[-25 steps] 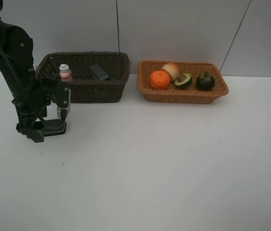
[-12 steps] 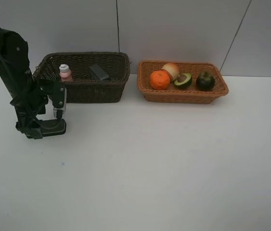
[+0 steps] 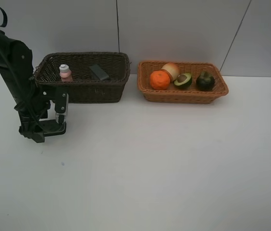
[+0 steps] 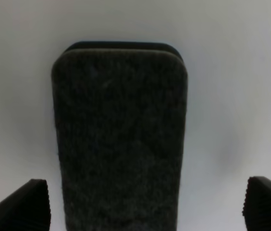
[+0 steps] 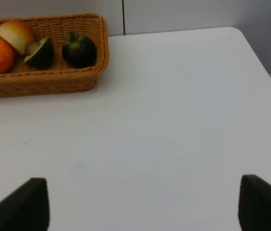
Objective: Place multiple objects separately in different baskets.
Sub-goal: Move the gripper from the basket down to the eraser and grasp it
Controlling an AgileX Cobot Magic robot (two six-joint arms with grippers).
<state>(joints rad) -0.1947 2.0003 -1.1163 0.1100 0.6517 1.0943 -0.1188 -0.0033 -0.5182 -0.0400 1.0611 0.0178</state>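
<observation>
In the left wrist view a dark felt eraser block (image 4: 118, 139) lies on the white table, between the spread fingertips of my left gripper (image 4: 147, 207), which is open and not touching it. From above, the left gripper (image 3: 49, 127) hangs low over the table in front of the dark brown basket (image 3: 85, 89). That basket holds a pink bottle (image 3: 65, 72) and a dark grey item (image 3: 98, 72). The light tan basket (image 3: 183, 96) holds an orange (image 3: 160, 80), a peach-coloured fruit (image 3: 171, 70), a halved avocado (image 3: 183, 80) and a mangosteen (image 3: 205, 81). My right gripper (image 5: 142, 207) is open over bare table.
The right wrist view shows the tan basket (image 5: 54, 82) and the table's rounded far corner (image 5: 239, 33). The left arm (image 3: 15, 72) stands tall beside the dark basket's left end. A grey panelled wall runs behind both baskets.
The left arm's upper links have shifted slightly over the last second, while its gripper stays low at the same spot on the table. Nothing in the baskets has moved.
</observation>
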